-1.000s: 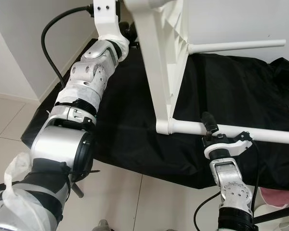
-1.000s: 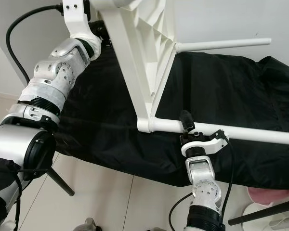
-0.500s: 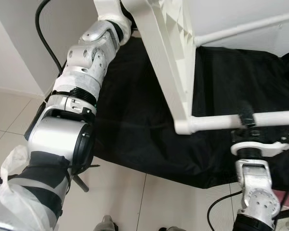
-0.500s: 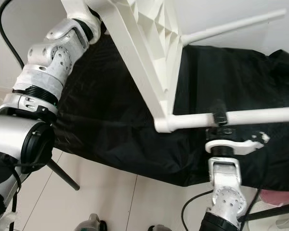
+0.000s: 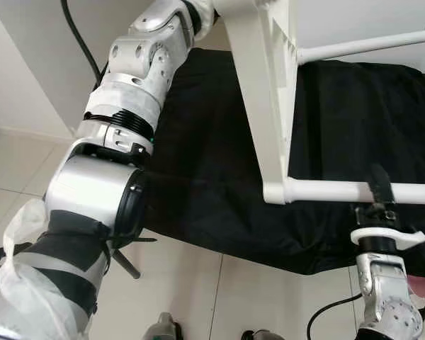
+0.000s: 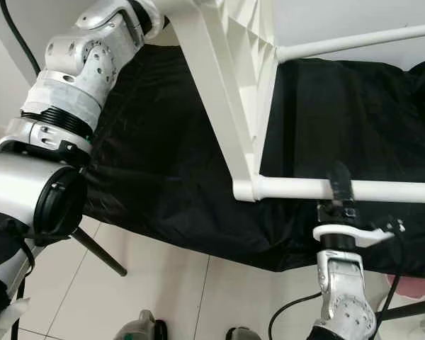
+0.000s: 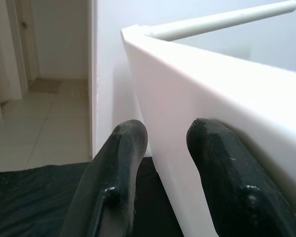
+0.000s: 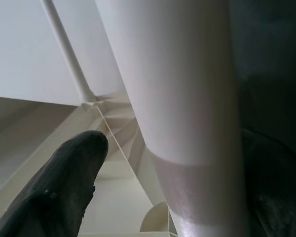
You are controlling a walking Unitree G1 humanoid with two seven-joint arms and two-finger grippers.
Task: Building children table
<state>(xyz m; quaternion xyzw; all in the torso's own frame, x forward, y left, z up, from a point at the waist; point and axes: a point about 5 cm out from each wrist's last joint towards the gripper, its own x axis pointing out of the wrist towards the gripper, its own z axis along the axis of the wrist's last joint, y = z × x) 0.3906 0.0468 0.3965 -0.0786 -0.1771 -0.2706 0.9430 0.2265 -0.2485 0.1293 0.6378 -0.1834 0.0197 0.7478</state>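
A black cloth [image 5: 198, 177] is covering the surface beside pale floor tiles [image 5: 198, 297]. The right gripper [image 5: 379, 191], at 4 o'clock, is grasping one of the two visible legs [image 5: 326, 191] of the white table [image 5: 269, 106]; the left gripper [image 7: 163, 163] is pinching its top edge at 12 o'clock.

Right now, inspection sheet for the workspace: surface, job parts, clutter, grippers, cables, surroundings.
Surface: black cloth spread over a low support, rumpled.
Job's things: white plastic table top held on edge above the cloth; two white legs fitted, near leg and far leg, both pointing sideways.
Clutter: pink item at the cloth's right edge, unclear.
Grippers: left gripper straddles the top's edge, grip unclear; right gripper closed around the near leg.
Cables: black cable by the left arm; another at the right wrist.
Surroundings: pale tiled floor, white wall.
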